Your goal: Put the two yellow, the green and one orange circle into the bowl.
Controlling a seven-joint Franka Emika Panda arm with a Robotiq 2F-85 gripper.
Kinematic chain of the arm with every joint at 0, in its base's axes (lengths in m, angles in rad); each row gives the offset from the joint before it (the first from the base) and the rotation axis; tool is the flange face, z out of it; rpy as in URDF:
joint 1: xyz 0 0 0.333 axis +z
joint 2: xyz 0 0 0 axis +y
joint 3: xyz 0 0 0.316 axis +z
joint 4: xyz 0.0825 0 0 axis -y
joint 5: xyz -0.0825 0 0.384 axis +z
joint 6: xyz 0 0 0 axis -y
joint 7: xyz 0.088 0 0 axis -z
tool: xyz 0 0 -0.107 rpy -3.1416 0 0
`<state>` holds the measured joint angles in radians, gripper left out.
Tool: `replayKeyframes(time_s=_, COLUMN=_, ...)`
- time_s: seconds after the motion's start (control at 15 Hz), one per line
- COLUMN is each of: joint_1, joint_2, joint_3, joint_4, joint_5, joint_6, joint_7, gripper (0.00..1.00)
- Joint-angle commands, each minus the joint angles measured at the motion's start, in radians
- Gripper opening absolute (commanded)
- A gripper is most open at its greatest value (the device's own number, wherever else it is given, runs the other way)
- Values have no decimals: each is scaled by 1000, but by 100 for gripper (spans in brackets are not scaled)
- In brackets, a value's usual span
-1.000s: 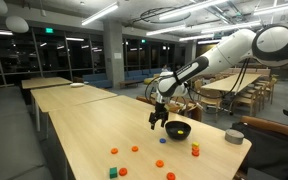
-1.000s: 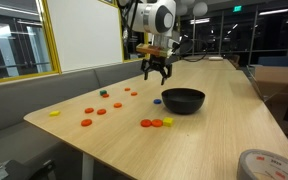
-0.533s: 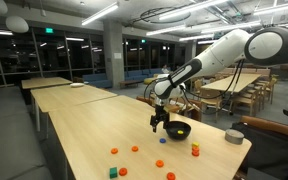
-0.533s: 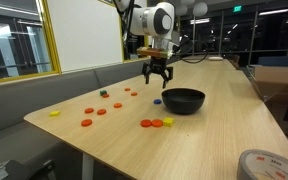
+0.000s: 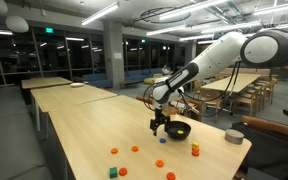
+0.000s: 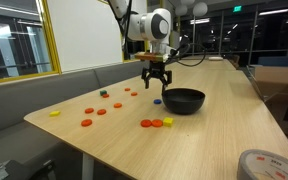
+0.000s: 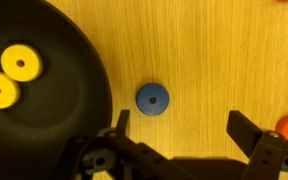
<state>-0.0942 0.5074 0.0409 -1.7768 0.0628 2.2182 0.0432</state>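
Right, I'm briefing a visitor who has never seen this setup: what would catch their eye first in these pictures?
The glossy black round bowl on the pale wooden table draws the eye; the wrist view shows two flat yellow discs lying in it. The open pincer of the white robot arm hangs just beside the bowl, over a small blue disc on the table. Several orange discs lie scattered further along the tabletop.

Pale wood-grain table point(image 7: 214, 40), glossy black bowl point(image 6: 183, 103) (faintly reflective), smooth yellow discs point(image 7: 21, 63)
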Motion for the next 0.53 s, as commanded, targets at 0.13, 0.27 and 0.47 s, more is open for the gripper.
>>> replayKeyframes(time_s=0.13, joint_1=64, joint_2=5, joint_3=-70, joint_4=-1, joint_5=-21, joint_6=8, joint_7=130, gripper=100)
replayKeyframes(time_s=0.27, joint_1=78, joint_2=2, joint_3=-88, joint_4=-17, joint_5=-29, joint_6=37, joint_7=177, gripper=100)
replayKeyframes(time_s=0.47, joint_1=85, joint_2=4, joint_3=-97, joint_4=-45, joint_5=-14, joint_6=100, joint_7=222, gripper=100)
